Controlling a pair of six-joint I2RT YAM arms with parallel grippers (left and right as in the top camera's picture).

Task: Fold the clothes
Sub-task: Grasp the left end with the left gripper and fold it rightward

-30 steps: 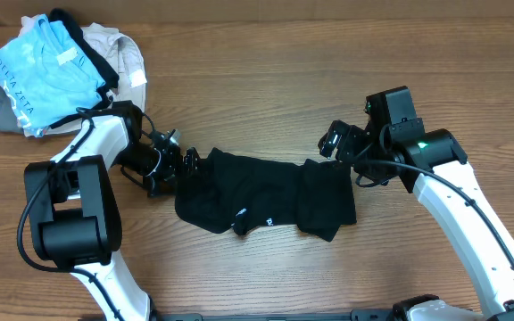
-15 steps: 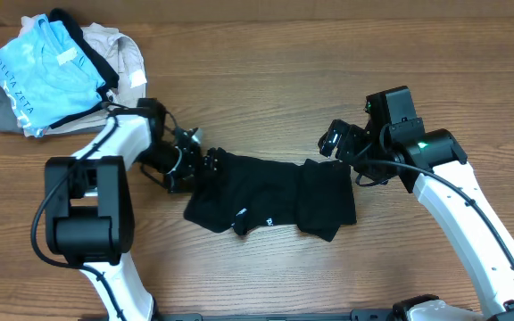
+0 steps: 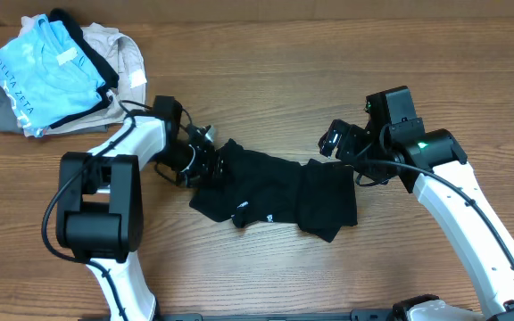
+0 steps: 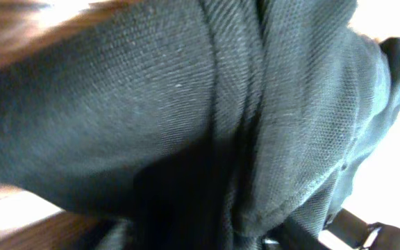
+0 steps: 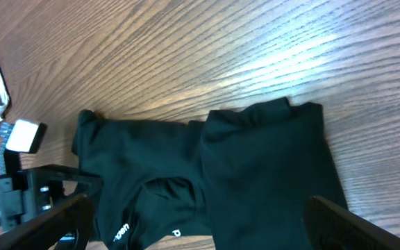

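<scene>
Clothes lie on table, right of pile.

worktop: brown wood grain | top left of overhead view: heap of crumpled garments | light blue shirt: on top, dark lettering along its left edge | beige garment: beneath, heap's right side | grey garment: showing at heap's left edge | black strip: showing from under the blue shirt's right edge
</scene>
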